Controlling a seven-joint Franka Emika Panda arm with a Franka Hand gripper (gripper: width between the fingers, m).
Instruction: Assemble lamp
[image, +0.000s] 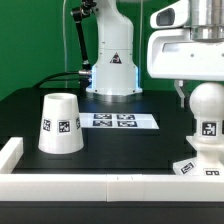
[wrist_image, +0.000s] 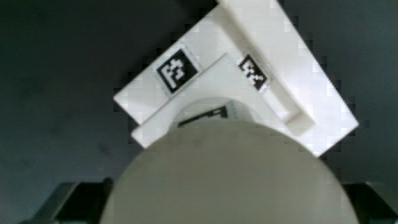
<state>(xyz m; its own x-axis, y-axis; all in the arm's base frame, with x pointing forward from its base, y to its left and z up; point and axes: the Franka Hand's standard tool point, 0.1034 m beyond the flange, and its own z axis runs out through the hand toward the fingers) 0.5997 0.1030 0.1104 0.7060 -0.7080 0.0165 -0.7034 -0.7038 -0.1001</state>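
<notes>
The ball-shaped white bulb (image: 206, 108) stands upright on the flat square base (image: 192, 168) at the exterior view's right, near the front rail. My gripper (image: 203, 97) comes down from above, with its fingers on either side of the bulb's round top, shut on it. In the wrist view the bulb (wrist_image: 222, 165) fills the foreground between the dark fingers (wrist_image: 71, 200). The tagged base (wrist_image: 240, 75) lies beyond it. My gripper (wrist_image: 217, 208) holds the bulb. The truncated-cone shade (image: 60, 124) stands alone at the exterior view's left.
The marker board (image: 113, 121) lies flat on the black table between the shade and the bulb. A white rail (image: 90, 190) runs along the front and turns up at the left corner (image: 10, 155). The arm's own pedestal (image: 113, 65) stands behind.
</notes>
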